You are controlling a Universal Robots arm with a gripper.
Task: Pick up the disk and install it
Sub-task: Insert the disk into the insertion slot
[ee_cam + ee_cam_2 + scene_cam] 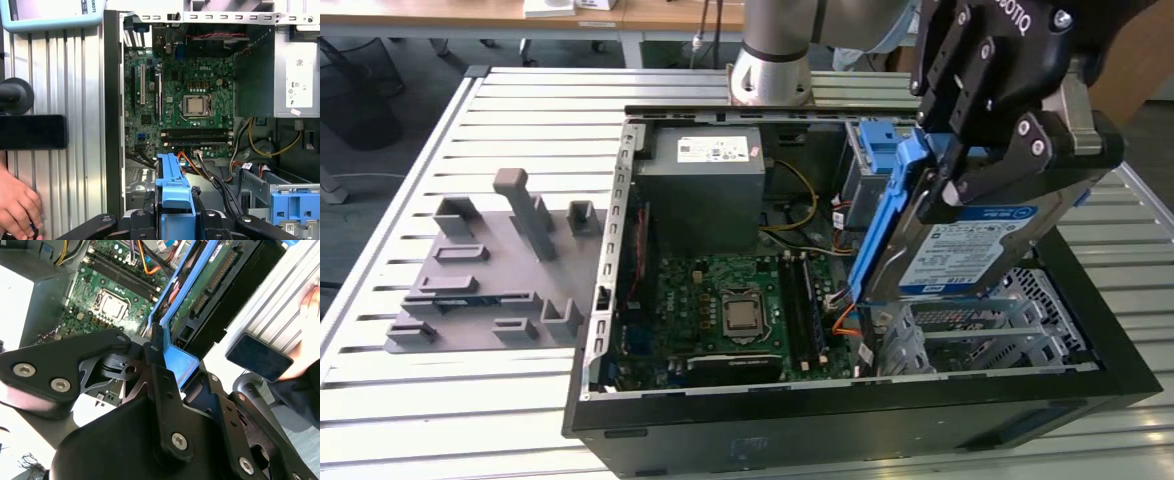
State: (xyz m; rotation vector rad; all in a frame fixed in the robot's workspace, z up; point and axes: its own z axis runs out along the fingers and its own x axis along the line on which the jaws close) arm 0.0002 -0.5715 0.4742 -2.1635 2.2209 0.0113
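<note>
The disk (971, 250), silver-grey with a white-and-blue label and a blue plastic frame, hangs tilted on edge over the right side of the open computer case (854, 420). My gripper (983, 185) is shut on its upper end, one finger on each flat face. The disk's lower end sits just above the metal drive cage (974, 335). In the second wrist view the disk's green circuit-board underside (210, 285) runs away from my gripper (150, 357). In the first wrist view the disk's blue frame (172, 185) stands edge-on between my fingers (172, 220).
The case holds a motherboard (734, 310), a grey power-supply box (707, 185) and a blue latch (881, 150). A grey fixture (494, 270) lies on the slatted table at the exterior view's left. A person's hand (17, 210) rests beside a dark flat device (32, 131).
</note>
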